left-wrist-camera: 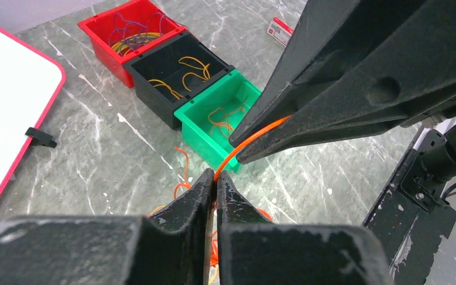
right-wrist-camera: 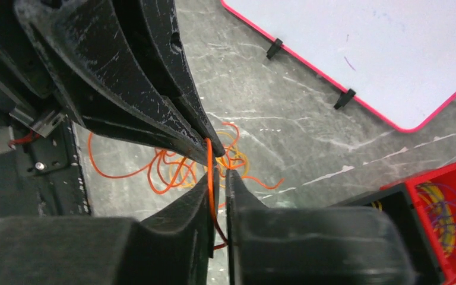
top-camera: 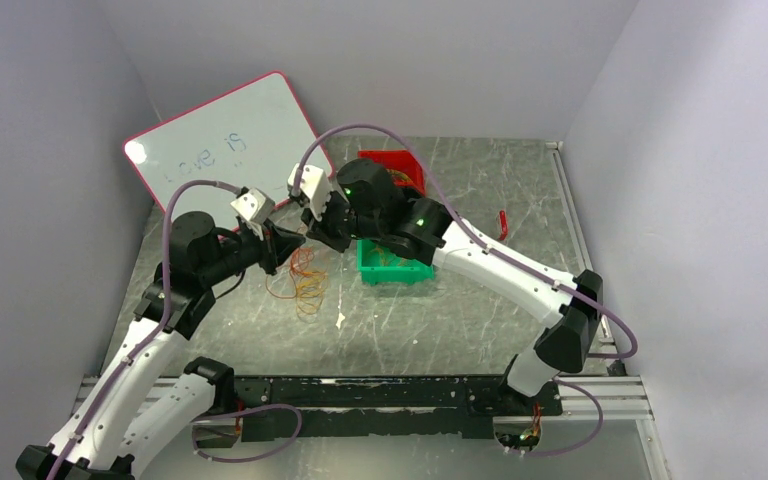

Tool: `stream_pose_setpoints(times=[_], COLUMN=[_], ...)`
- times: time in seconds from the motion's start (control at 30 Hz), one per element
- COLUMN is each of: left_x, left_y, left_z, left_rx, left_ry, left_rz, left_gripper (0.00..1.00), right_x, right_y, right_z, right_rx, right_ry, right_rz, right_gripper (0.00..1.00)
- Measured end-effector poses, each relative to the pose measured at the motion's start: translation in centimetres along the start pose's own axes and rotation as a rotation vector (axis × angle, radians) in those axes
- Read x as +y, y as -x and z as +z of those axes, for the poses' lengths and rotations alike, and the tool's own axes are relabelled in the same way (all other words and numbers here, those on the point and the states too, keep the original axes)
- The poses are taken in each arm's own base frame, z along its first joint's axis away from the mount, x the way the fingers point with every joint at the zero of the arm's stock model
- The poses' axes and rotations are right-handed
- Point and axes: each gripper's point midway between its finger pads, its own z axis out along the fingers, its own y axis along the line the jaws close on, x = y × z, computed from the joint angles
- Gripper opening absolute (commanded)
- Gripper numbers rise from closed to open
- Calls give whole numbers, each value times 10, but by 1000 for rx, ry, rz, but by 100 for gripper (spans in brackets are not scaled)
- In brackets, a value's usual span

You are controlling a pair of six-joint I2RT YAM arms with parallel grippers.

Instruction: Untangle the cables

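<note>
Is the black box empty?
No, thin yellow-orange cables lie curled on the floor of the black box.

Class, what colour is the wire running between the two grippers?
The wire is orange; left wrist view shows it best.

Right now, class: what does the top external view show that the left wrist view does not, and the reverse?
Only the top external view: the left arm and right arm whole, their purple hoses, and the whole whiteboard. Only the left wrist view: the black bin between the other two, yellow wire loops inside, and an orange strand pinched by both the left gripper and the right gripper. Both: the red bin, the green bin, and the cables on the table.
</note>
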Motion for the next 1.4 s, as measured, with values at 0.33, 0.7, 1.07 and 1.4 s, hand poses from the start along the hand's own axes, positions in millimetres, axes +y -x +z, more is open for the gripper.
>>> stream_pose_setpoints(times=[0.33, 0.7, 1.07, 1.4], left_x=[-1, 0, 4, 19], left_y=[-4, -4, 3, -43], left_z=[-6, -3, 7, 15], left_rx=[-25, -83, -120, -74], left_ry=[18, 26, 21, 90], left_rz=[-37, -90, -95, -239], left_gripper=[56, 84, 65, 55], right_x=[8, 22, 28, 25], right_y=[21, 34, 43, 83], right_z=[-9, -19, -21, -57], right_rx=[-83, -129, -161, -299], right_ry=[39, 113, 150, 113], right_rz=[12, 24, 38, 36], right_gripper=[0, 0, 0, 0])
